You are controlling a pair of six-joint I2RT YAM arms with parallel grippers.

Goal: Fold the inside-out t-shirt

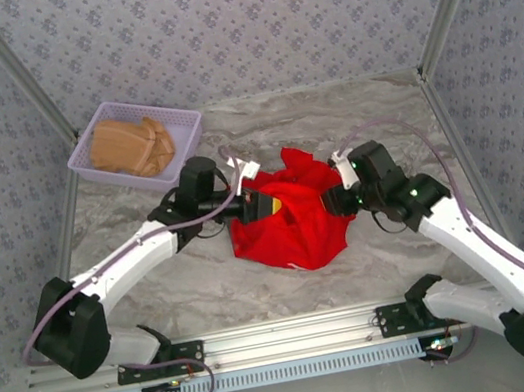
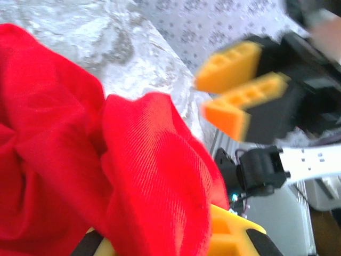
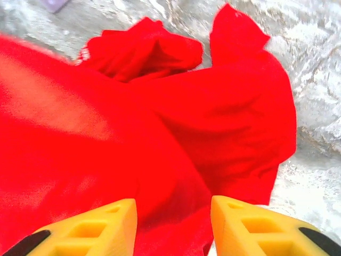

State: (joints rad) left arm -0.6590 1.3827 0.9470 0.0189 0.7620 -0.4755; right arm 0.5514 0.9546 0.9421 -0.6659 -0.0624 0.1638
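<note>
arms stretch inward from their bases, white forearms angled toward each other so that the two wrists face one another across the inside-out t-shirt point(image 1: 292, 219). the left gripper point(image 1: 249, 202) comes in high at the shirt's edge on the side nearer the lavender basket point(image 1: 94, 163), its wrist held roughly level over the marble table point(image 1: 157, 291). its jaws are clamped together on a bunched fold of the red cloth. in the left wrist view that fold swells up out of the yellow fingers point(image 2: 237, 237) and hides most of them.

the right gripper point(image 1: 335, 200) sits at the shirt's opposite edge, the side farther from the basket, tipped down over the cloth. its own yellow fingers stand apart in the right wrist view, with red fabric lying beneath and between them; whether the pads touch the cloth cannot be told. the left wrist view catches this gripper blurred, its two fingers likewise parted.

the t-shirt lies crumpled in a heap between the two grippers, to the near right of the basket and apart from it. a tan folded garment point(image 1: 131, 146) lies inside the basket.
</note>
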